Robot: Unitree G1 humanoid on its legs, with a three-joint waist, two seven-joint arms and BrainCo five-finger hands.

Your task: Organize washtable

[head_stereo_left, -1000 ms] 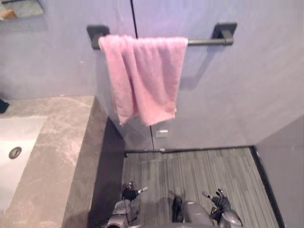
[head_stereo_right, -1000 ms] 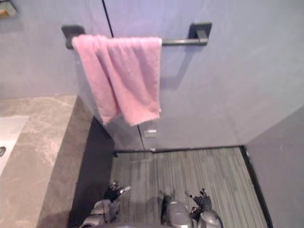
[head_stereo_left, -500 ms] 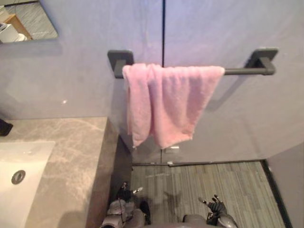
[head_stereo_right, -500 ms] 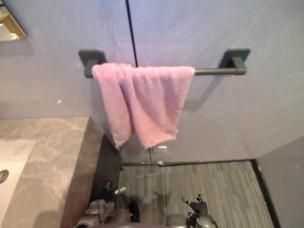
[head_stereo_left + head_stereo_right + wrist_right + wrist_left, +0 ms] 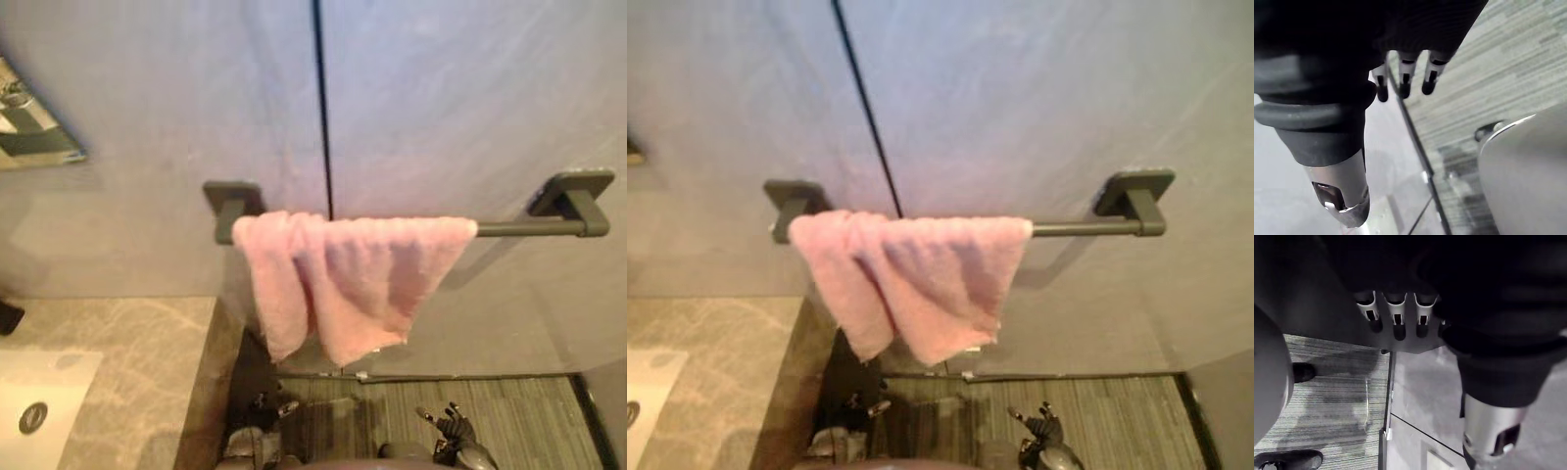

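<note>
Down low, the left hand [image 5: 1396, 316] hangs with its fingers loosely straight and its thumb apart from them, holding nothing. It sits over the striped grey floor [image 5: 529, 411], close beside the dark side face of the worktop [image 5: 137, 372]. The right hand [image 5: 1404, 78] hangs the same way over the same floor, off to the right, fingers relaxed and empty. Both hands are well below the towel and clear of it.

Up on the wall [image 5: 441, 98], a dark rail [image 5: 529, 228] runs level from left to right between two square brackets. The pink towel [image 5: 343, 284] is draped over it, bunched toward the left bracket, so the right part of the rail is bare. Its top edge lies along the rail, its folds fall straight down, and its lowest corner points at the floor.

At the lower left, the grey marbled worktop holds a white sink [image 5: 39, 387] with a round drain [image 5: 32, 417].
</note>
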